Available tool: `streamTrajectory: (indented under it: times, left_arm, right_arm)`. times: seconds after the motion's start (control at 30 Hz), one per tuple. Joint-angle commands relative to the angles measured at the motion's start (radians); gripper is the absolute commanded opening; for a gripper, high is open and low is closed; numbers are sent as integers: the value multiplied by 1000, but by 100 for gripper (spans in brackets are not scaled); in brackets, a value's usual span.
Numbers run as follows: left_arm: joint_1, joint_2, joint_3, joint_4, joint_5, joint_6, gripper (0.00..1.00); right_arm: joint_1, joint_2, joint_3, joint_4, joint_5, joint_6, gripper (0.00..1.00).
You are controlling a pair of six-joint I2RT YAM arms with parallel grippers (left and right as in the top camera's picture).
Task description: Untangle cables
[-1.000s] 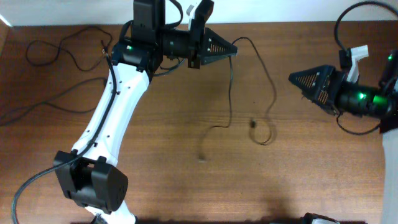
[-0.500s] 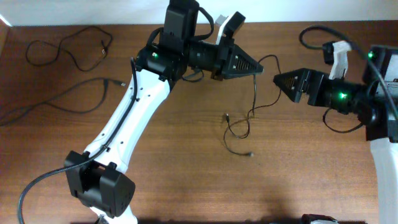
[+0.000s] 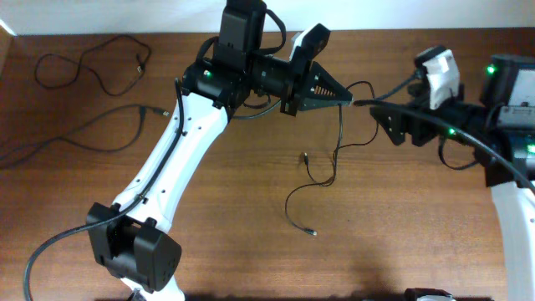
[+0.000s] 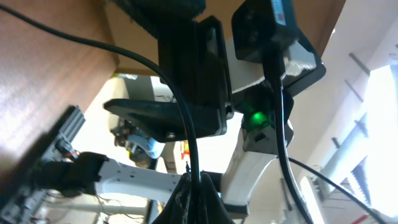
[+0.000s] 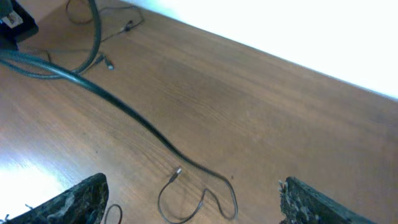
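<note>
My left gripper (image 3: 341,97) is shut on one thin black cable (image 3: 338,144), held above the middle of the table. That cable hangs down, loops, and trails to a plug end (image 3: 313,234) on the wood. In the left wrist view the strand (image 4: 194,149) runs up from between the shut fingertips of the gripper (image 4: 199,196). My right gripper (image 3: 380,117) is just right of the left one, open, close to a short arc of the cable. In the right wrist view its gripper (image 5: 196,199) gapes wide, and the looped cable's plug (image 5: 178,173) lies below. Two more cables (image 3: 88,71) (image 3: 92,138) lie separately at far left.
The left arm's white link (image 3: 171,159) crosses the left half of the table, with its base (image 3: 134,251) near the front edge. The right arm's body (image 3: 510,109) stands at the right edge. A white wall borders the table's far edge (image 3: 393,32).
The left gripper swung right with the cable raised, then held still. The right gripper came in towards it, turned its wrist and narrowed slightly. The dangling loop and plug end shifted.
</note>
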Motion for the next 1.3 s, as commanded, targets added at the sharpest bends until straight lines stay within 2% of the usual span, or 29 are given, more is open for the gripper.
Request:
streamTrajectory:
  times: [0.0, 0.1, 0.2, 0.27, 0.3, 0.43, 0.5, 0.53, 0.67, 0.77, 0.93, 1.03, 1.07, 1.17, 1.27]
  left_arm:
    - [4, -10, 8, 2, 54, -90, 0]
    - [4, -10, 8, 2, 63, -89, 0]
    - [8, -10, 8, 2, 63, -89, 0]
    - [14, -10, 8, 2, 63, -89, 0]
    - [14, -10, 8, 2, 63, -89, 0]
    - [13, -10, 8, 2, 60, -89, 0]
    - [14, -10, 8, 3, 54, -80, 0]
    - [14, -10, 8, 3, 47, -71, 0]
    - [14, -10, 8, 3, -31, 36, 16]
    - [14, -10, 8, 2, -84, 105, 13]
    - [14, -10, 8, 2, -173, 172, 20]
    - [14, -10, 8, 3, -222, 246, 47]
    - [14, -10, 8, 3, -256, 307, 51]
    - [14, -10, 8, 3, -295, 444, 53]
    - [14, -10, 8, 32, -282, 451, 59]
  right_arm:
    - [68, 45, 17, 49, -9, -32, 88]
    - [86, 93, 18, 85, -10, -31, 87]
    - [86, 124, 18, 102, -10, -23, 74]
    - [86, 125, 18, 108, -9, -6, 71]
    - [86, 125, 18, 113, -10, 0, 65]
    - [86, 123, 18, 140, -9, 56, 30]
    - [86, 121, 18, 164, -9, 127, 4]
    - [86, 118, 18, 173, -10, 155, 4]
    - [86, 74, 20, 227, -9, 290, 4]
    - [86, 25, 37, 239, -9, 350, 4]
    - [86, -69, 53, 233, 45, 435, 4]
    - [86, -102, 53, 218, 44, 445, 4]
    - [86, -110, 53, 209, 48, 445, 4]
    - [86, -118, 53, 168, 154, 466, 4]
    - [86, -106, 53, 103, 262, 468, 4]
